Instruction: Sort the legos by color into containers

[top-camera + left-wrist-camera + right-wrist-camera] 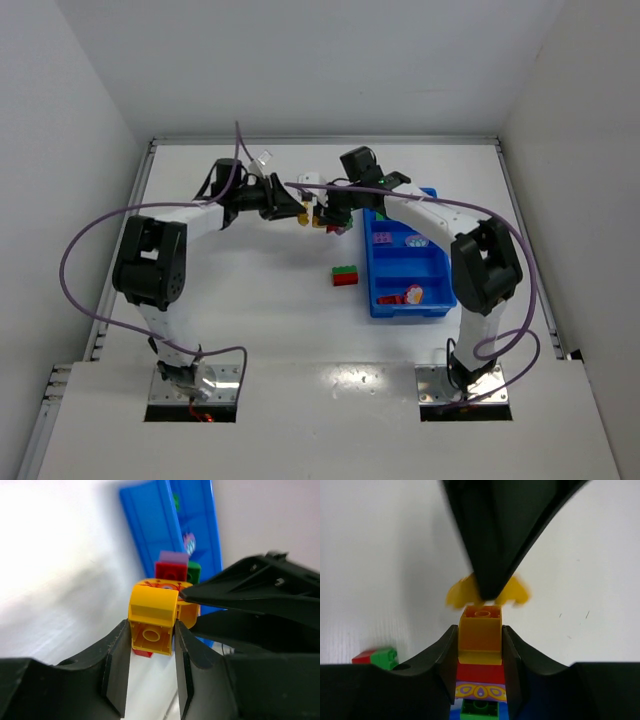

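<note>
Both grippers meet above the table, left of the blue tray (pixel 436 268). From my right gripper hangs a stack of legos (pixel 322 219): a yellow brick (pixel 152 622) joined to a red (pixel 480 672), a purple patterned (pixel 480 691) and a green brick (pixel 479 709). My left gripper (pixel 151 630) is shut on another yellow brick, apart from the stack. My right gripper (pixel 480 635) is shut on the stack's yellow and red bricks. In the top view my left gripper (pixel 298 213) and my right gripper (pixel 333 215) face each other. A red-and-green lego (pixel 344 275) lies on the table.
The tray holds a green brick (pixel 382 238), a purple piece (pixel 415 240) and red pieces (pixel 400 296) in separate compartments. The red-and-green lego also shows in the right wrist view (pixel 375 657). White walls enclose the table on three sides.
</note>
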Robot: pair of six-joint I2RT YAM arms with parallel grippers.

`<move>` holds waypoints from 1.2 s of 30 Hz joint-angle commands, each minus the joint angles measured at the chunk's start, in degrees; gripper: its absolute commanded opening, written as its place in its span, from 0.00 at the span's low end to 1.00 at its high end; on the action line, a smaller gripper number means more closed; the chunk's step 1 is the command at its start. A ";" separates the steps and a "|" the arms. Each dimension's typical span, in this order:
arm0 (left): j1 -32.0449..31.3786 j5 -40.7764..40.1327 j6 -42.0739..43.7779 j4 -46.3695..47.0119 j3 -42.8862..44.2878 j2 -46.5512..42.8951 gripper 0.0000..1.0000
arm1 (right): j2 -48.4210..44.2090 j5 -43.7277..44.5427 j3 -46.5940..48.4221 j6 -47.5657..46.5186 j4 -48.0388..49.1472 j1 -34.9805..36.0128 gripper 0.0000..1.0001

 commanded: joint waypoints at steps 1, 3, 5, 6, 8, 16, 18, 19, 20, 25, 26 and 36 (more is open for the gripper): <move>4.49 -2.49 1.14 1.69 0.22 -3.76 0.12 | -2.93 0.48 -0.25 0.73 0.06 -0.26 0.02; 6.16 -2.49 1.15 1.16 0.22 -4.37 0.12 | -2.93 0.48 -0.78 0.73 0.60 -0.26 0.01; 7.04 -3.10 1.75 1.16 0.22 -5.07 0.12 | -3.45 0.48 -0.78 0.73 1.12 -0.26 0.01; 7.83 -3.62 1.76 0.64 0.22 -5.08 0.12 | -3.46 0.48 -0.78 1.26 1.12 -0.26 0.01; 8.37 -3.63 3.77 -0.41 0.22 -5.61 0.12 | -3.46 1.10 -0.78 2.74 3.23 -0.26 0.01; 8.98 -6.00 5.72 2.99 -9.09 -14.20 0.10 | 2.76 7.86 10.53 28.11 12.37 -1.93 0.00; 8.29 -5.39 6.76 4.66 -12.43 -16.58 0.10 | 4.27 9.53 12.66 32.44 13.94 -2.54 0.00; 7.76 -4.78 8.77 5.37 -13.31 -19.03 0.10 | 5.41 9.54 14.15 35.86 14.48 -2.55 0.00; 7.23 -4.77 10.10 6.07 -15.49 -20.44 0.10 | 6.11 10.32 14.95 37.28 14.48 -2.55 0.00; 1.79 -4.77 14.85 11.61 -19.56 -26.69 0.10 | 10.95 11.38 21.45 46.41 15.10 -4.21 0.00; 0.56 -5.55 14.86 12.23 -19.56 -26.70 0.10 | 12.43 11.38 23.29 47.65 15.10 -4.22 0.00; -13.60 -14.16 4.05 33.58 -22.02 -22.40 0.10 | 15.70 11.48 28.05 58.21 16.15 -9.92 0.00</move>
